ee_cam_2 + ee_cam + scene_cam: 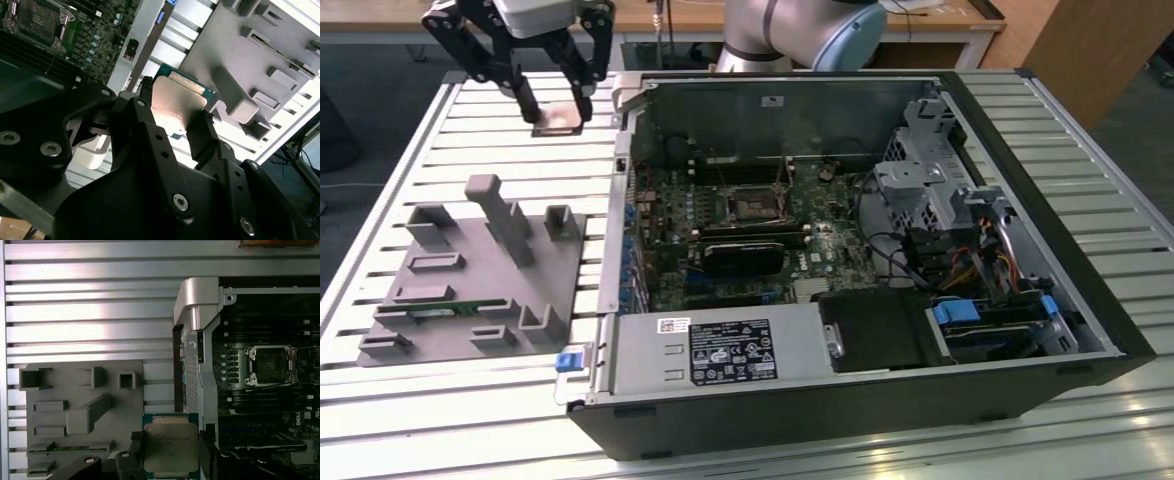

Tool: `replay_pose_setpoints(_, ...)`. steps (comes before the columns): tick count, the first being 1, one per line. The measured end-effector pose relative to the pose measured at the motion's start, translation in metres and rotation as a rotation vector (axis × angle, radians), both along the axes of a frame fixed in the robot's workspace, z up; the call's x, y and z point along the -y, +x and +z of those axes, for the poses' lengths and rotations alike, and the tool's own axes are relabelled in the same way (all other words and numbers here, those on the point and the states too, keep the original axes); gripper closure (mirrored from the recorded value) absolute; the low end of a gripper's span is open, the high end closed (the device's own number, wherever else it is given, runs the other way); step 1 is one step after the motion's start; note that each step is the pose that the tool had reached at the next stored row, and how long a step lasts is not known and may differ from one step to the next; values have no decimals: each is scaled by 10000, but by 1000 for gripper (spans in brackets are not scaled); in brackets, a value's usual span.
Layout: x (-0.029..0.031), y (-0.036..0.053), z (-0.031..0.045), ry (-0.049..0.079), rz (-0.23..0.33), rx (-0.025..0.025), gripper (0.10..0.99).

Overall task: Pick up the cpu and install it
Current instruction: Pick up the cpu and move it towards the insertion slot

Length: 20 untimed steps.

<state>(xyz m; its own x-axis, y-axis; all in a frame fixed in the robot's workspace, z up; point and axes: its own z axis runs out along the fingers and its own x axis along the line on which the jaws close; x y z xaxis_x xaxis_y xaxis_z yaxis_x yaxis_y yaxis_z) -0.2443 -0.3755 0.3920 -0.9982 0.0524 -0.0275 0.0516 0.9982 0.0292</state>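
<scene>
My gripper (pixel 560 118) hangs above the slatted table at the exterior view's upper left, shut on the cpu (pixel 560 120), a small flat square chip with a silver top and green rim. Both wrist views show the cpu (pixel 170 447) (pixel 177 102) clamped flat between the two black fingers (pixel 202 135), with the gripper (pixel 172 107) (pixel 170 450) closed on its edges. The open cpu socket (pixel 750 204) (pixel 270 365) sits on the motherboard inside the open computer case, off to the exterior view's right of the gripper.
A grey parts fixture (pixel 467 275) (pixel 82 415) with upright posts lies on the slatted table (pixel 400 170), holding a green memory stick (pixel 447 310). The case wall (pixel 620 170) stands between gripper and motherboard. A black heatsink block (pixel 744 250) sits below the socket.
</scene>
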Motion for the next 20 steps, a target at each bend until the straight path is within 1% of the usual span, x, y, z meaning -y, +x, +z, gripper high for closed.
replay_pose_setpoints(20, -20, 477, 0, 0, 0, 0, 561)
